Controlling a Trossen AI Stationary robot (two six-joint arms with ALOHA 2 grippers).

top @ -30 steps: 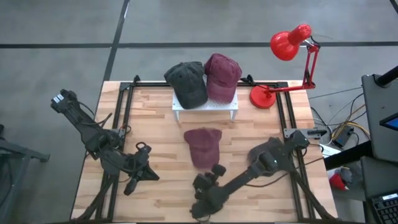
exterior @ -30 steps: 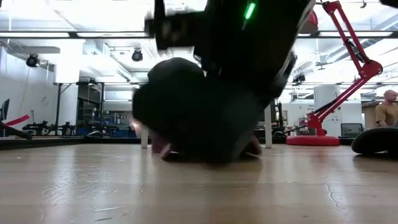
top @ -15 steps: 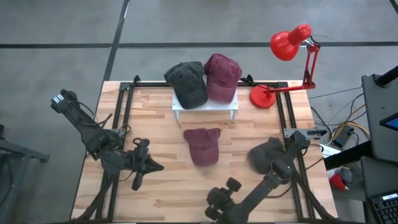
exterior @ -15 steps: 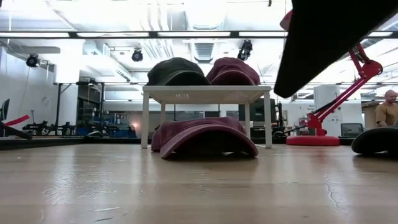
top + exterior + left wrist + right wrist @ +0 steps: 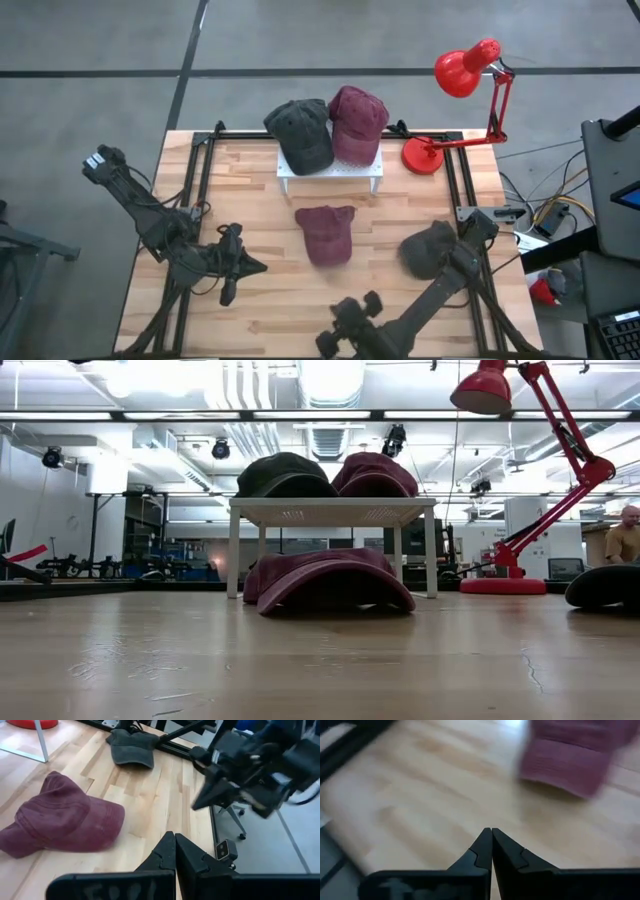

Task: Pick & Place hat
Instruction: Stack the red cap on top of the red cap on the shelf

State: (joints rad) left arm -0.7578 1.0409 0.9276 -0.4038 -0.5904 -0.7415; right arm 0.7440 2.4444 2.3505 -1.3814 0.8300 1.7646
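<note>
A maroon cap (image 5: 326,234) is seen lying flat near the middle of the wooden bench (image 5: 260,180), its brim turned toward six o'clock. In the low view the same cap (image 5: 328,578) is shown resting on the bench surface just in front of a small white stand (image 5: 332,512). The stand (image 5: 330,172) is placed at twelve o'clock from the cap, and two more caps are carried on its top: a dark grey cap (image 5: 301,132) on the nine o'clock side and a second maroon cap (image 5: 356,122) on the three o'clock side, the two touching. A further dark grey cap (image 5: 428,249) is laid at the bench's three o'clock edge, beside the right arm's base. A red desk lamp (image 5: 466,68) is stood at the two o'clock corner, its round base (image 5: 423,156) resting on the bench.

The left gripper (image 5: 227,295) is held over the bench at about eight o'clock from the central cap and well apart from it; its fingers (image 5: 167,851) are seen pressed together in the left wrist view, with nothing held between them. The right gripper (image 5: 343,341) is found at the six o'clock edge of the bench, apart from the cap; in the right wrist view its fingers (image 5: 490,845) are likewise closed against each other and are empty, with the maroon cap (image 5: 570,760) seen blurred beyond them.
</note>
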